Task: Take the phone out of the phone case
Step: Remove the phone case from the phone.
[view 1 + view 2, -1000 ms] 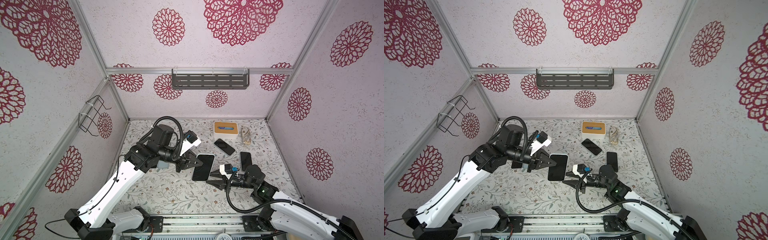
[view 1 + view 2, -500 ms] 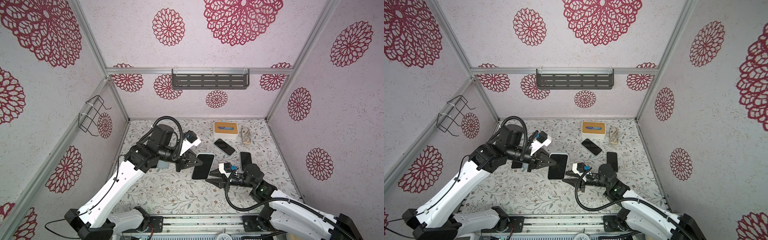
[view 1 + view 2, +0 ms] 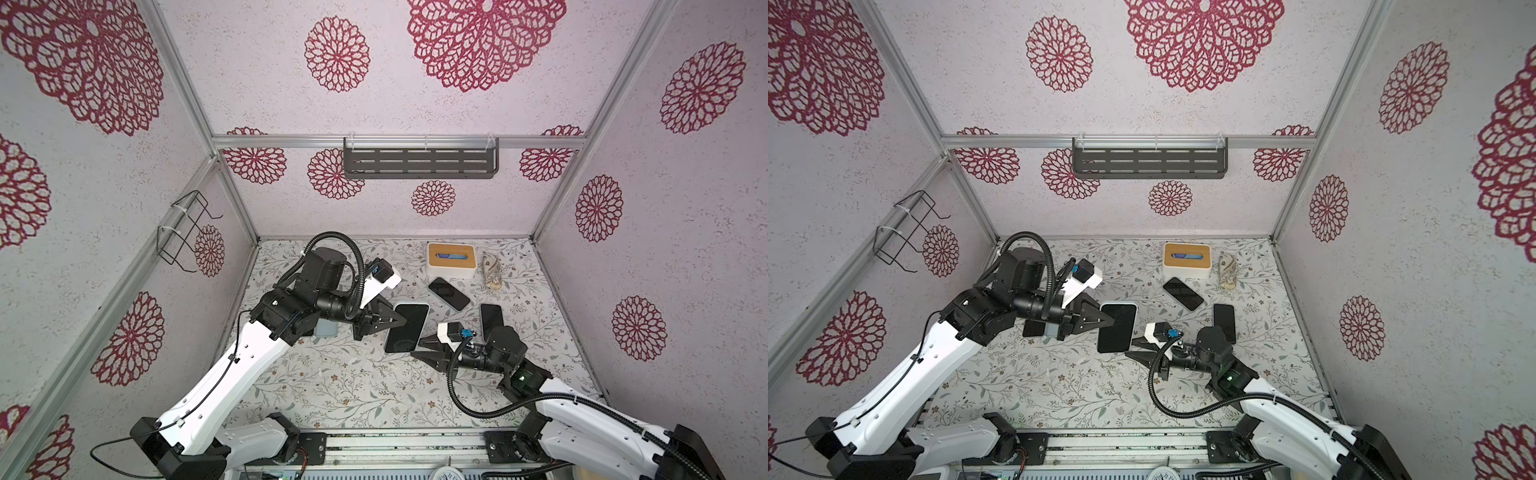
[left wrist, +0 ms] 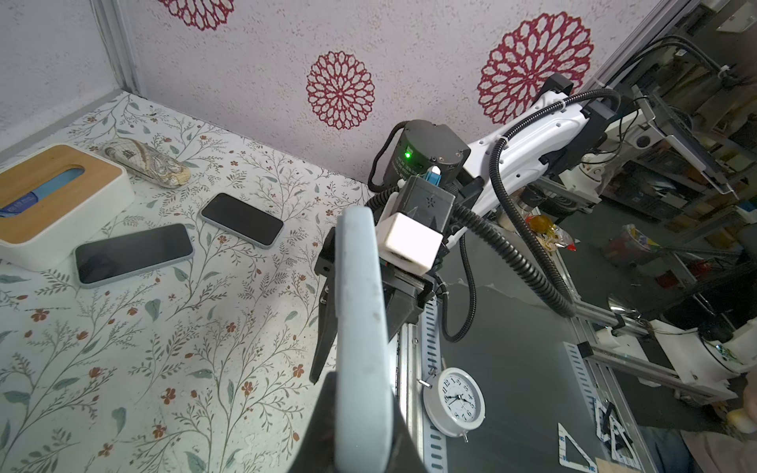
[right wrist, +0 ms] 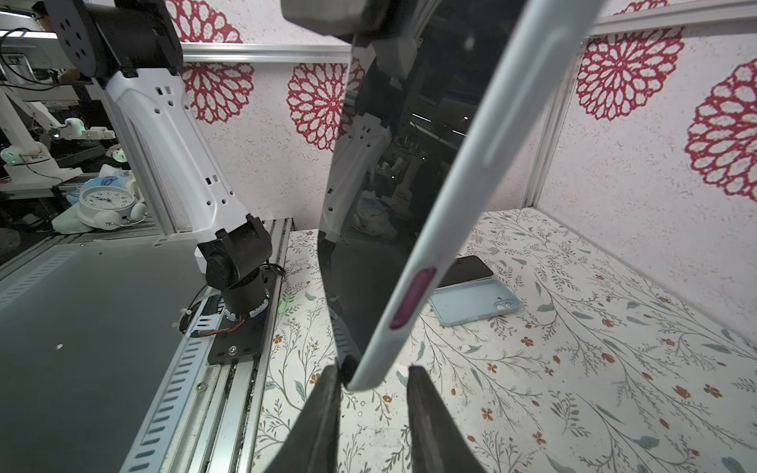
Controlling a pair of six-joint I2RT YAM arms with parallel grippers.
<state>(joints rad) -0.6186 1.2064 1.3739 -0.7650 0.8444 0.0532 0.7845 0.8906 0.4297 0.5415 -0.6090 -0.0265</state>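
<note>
Tho aloft, phone [image 3: 406, 328] in case [image 4: 360, 307]

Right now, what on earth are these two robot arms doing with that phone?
The left gripper is holding a phone off the table, clamped shut on it, with its pale blue case on. The right gripper has its jaws open around the phone's lower corner, not gripping yet. The phone is not out of its case. Other phones and an empty case lie on the table.

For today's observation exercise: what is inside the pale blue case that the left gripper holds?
A phone, its dark screen showing. Its back, covered by the case, cannot be seen.
</note>
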